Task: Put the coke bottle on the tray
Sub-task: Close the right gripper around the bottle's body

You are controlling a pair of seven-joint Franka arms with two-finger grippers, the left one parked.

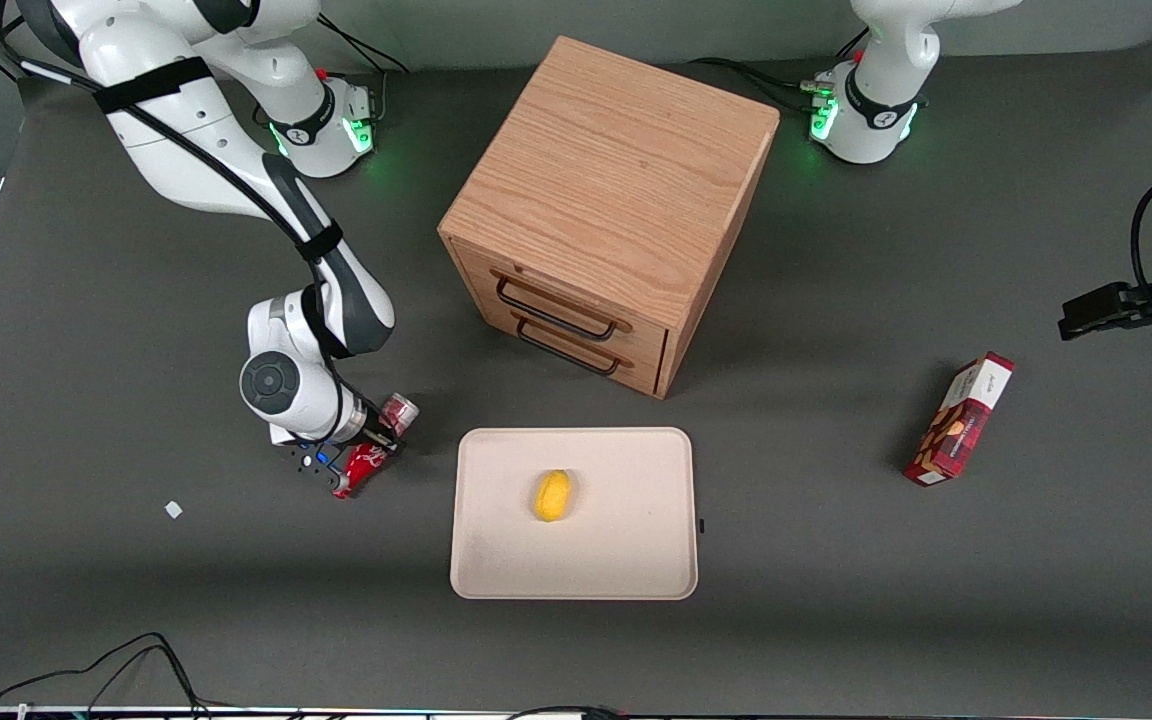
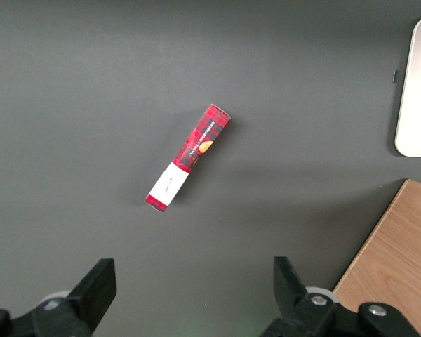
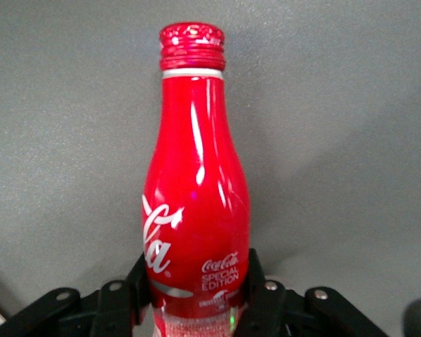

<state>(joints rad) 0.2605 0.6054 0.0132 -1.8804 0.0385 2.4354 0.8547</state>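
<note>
The coke bottle (image 1: 364,466) is a slim red bottle with white script, lying tilted low over the table with its red neck toward the front camera and its silver-grey base (image 1: 399,411) pointing away. My gripper (image 1: 377,440) is shut on its lower body. In the right wrist view the black fingers (image 3: 258,284) press both sides of the bottle (image 3: 196,189), just above the base. The cream-beige tray (image 1: 626,540) lies flat beside the bottle, toward the parked arm's end, a short gap away. Its edge also shows in the left wrist view (image 2: 417,91).
A yellow lemon-like object (image 1: 553,495) lies on the tray. The wooden drawer cabinet (image 1: 616,200) stands farther from the front camera than the tray. A red snack box (image 1: 958,418) lies toward the parked arm's end. A small white scrap (image 1: 173,509) lies toward the working arm's end.
</note>
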